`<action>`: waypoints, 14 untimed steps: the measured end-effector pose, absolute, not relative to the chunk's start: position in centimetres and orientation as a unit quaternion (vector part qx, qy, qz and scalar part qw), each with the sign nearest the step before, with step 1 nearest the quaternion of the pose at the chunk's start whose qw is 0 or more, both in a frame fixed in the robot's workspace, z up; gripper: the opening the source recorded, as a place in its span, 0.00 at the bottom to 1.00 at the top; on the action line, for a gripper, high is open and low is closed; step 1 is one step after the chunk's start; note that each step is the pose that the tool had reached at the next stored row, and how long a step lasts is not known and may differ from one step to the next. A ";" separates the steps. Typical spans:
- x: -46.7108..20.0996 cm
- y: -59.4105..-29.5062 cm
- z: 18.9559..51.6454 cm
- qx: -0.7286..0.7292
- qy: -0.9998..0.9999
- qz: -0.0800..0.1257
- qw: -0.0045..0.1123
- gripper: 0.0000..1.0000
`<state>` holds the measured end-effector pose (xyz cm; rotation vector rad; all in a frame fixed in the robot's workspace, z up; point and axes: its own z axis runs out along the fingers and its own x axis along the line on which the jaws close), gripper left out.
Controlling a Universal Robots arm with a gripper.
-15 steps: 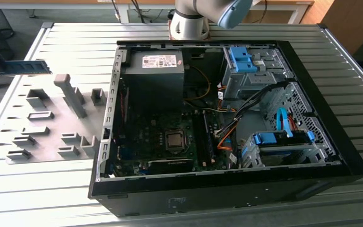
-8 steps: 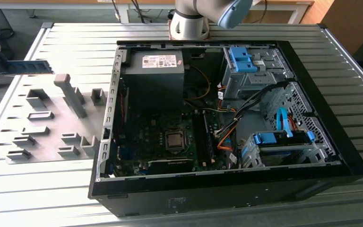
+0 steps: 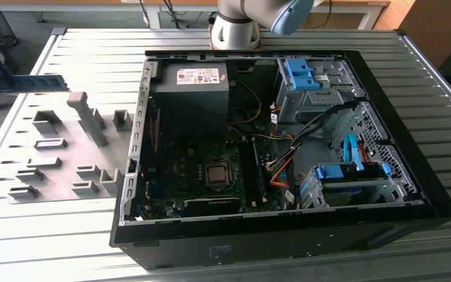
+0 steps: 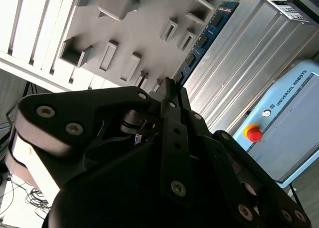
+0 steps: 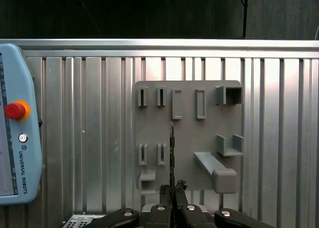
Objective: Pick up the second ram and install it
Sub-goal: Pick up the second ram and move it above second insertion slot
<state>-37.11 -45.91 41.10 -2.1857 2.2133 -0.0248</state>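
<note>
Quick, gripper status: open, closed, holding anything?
Gripper: closed, holding the second ram near its middle between its fingers.

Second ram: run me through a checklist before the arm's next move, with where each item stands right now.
1. The second ram clamped by the gripper: ok, closed near its middle.
2. Ram clear of the grey holder tray: ok, seated in no block.
3. Ram straight in the grip: ok, edge-on in the first wrist view.
4. The computer case open: ok, motherboard exposed.
5. Free place in the memory slots: cannot tell.
6. The orange cables off the slots: cannot tell.
</note>
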 end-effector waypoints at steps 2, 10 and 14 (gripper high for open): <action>-37.0 -45.9 41.1 -0.703 0.711 -0.008 0.015 0.14; -36.7 -45.9 41.1 -0.703 0.711 -0.008 0.015 0.14; -36.4 -45.9 41.1 -0.703 0.711 -0.008 0.015 0.14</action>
